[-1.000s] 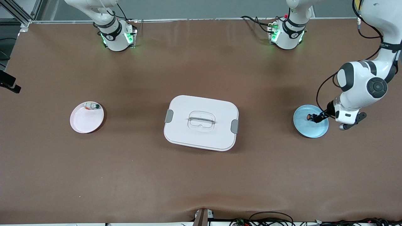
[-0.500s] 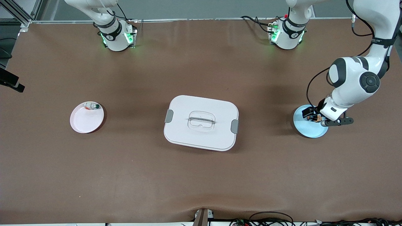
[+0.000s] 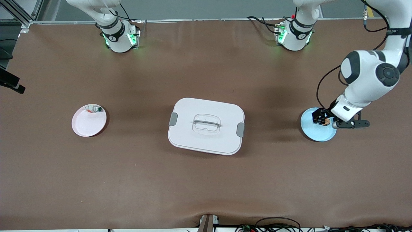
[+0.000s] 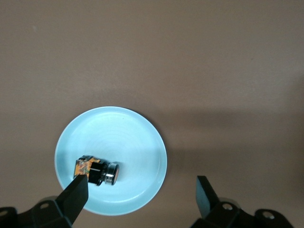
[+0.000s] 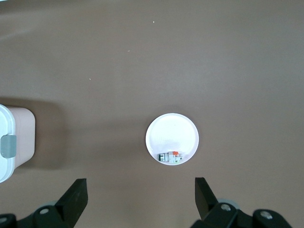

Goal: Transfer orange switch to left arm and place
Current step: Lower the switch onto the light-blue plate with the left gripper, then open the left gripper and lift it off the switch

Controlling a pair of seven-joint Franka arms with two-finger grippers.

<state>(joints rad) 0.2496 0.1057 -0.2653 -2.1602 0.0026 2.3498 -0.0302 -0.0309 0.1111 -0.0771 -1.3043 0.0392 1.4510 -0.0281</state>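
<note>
The orange switch (image 4: 97, 172), black with orange parts, lies on its side on a small blue plate (image 4: 123, 137) at the left arm's end of the table. My left gripper (image 4: 141, 195) is open well above that plate (image 3: 317, 133). Both fingers are high above the switch. In the front view the left gripper (image 3: 322, 116) covers most of the switch. The white box (image 3: 193, 109) stands mid-table. My right gripper (image 5: 140, 197) is open and empty, high over the table near the pink plate.
A pink plate (image 3: 87, 127) at the right arm's end of the table holds a small white component with a green cap (image 3: 94, 109). The right wrist view shows both (image 5: 172, 130) and a corner of the box (image 5: 14, 142).
My left gripper was already over the blue plate, then rose and shifted a little. The switch, plates and box have not moved.
</note>
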